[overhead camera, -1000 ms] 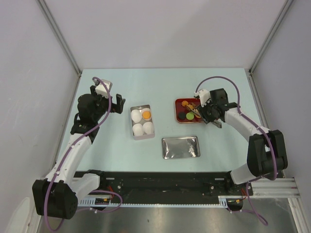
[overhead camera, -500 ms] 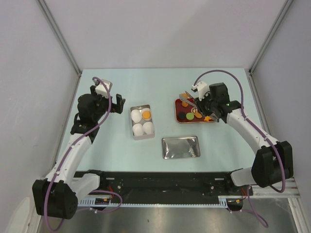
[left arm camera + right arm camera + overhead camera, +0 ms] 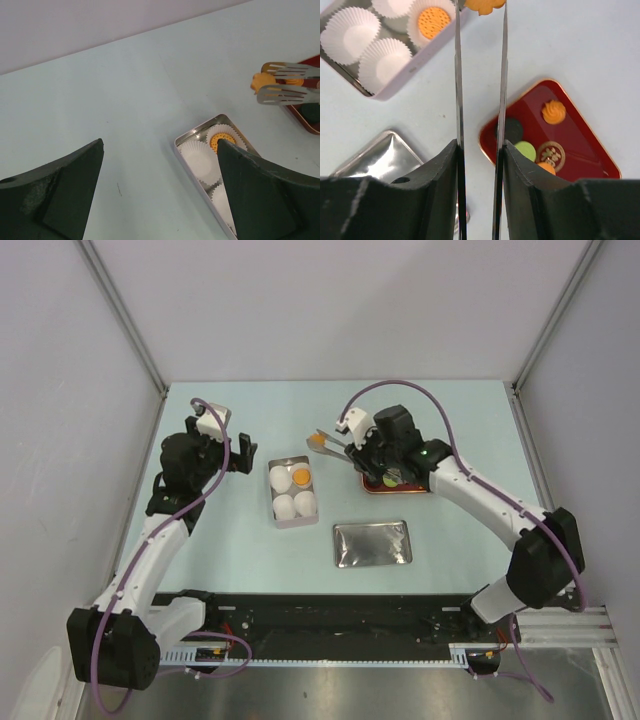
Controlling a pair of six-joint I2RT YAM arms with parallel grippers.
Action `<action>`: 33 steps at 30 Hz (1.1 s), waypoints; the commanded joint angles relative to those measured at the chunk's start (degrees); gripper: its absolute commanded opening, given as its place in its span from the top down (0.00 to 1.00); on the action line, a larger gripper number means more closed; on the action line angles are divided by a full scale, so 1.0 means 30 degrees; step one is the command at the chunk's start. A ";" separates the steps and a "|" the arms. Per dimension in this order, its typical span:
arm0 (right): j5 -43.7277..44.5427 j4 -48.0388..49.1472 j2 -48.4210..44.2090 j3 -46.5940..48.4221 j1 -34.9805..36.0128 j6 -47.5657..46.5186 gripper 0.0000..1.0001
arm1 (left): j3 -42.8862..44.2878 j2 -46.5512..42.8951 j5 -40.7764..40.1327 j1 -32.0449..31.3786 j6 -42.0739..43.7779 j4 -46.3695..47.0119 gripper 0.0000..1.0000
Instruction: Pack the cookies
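Observation:
My right gripper (image 3: 480, 145) is shut on a pair of metal tongs (image 3: 458, 75). The tongs' tips pinch an orange fancy-shaped cookie (image 3: 484, 5) in the air between the red tray (image 3: 570, 145) and the tin (image 3: 293, 508). Several cookies lie on the tray: an orange swirl (image 3: 554, 111), a black one (image 3: 512, 129) and a green one (image 3: 526, 149). The tin holds white paper cups, and one round orange cookie (image 3: 301, 477) sits in the far right cup. My left gripper (image 3: 160, 145) hangs open left of the tin with nothing between its fingers.
The tin's silver lid (image 3: 372, 543) lies flat in front of the red tray (image 3: 368, 483). The right arm covers most of that tray from above. Grey walls close in the table on the left, back and right.
My right arm has swung left from over the red tray toward the tin, carrying the orange cookie in the tongs. The left arm has not moved.

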 commanded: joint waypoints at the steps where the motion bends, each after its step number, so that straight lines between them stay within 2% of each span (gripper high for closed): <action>1: 0.0246 0.1044 0.1599 0.1724 0.1161 -0.0212 0.67 | 0.0023 0.0099 -0.0449 -0.0096 0.0059 0.0843 0.00; 15: -0.0223 0.2040 0.4794 0.3161 0.2832 -0.0037 0.67 | -0.0123 0.0393 -0.0918 -0.0096 0.0059 0.1195 0.00; 33: -0.0223 0.2040 0.6203 0.3718 0.3858 0.0139 0.66 | -0.0065 0.0452 -0.0889 -0.0067 0.0117 0.1136 0.00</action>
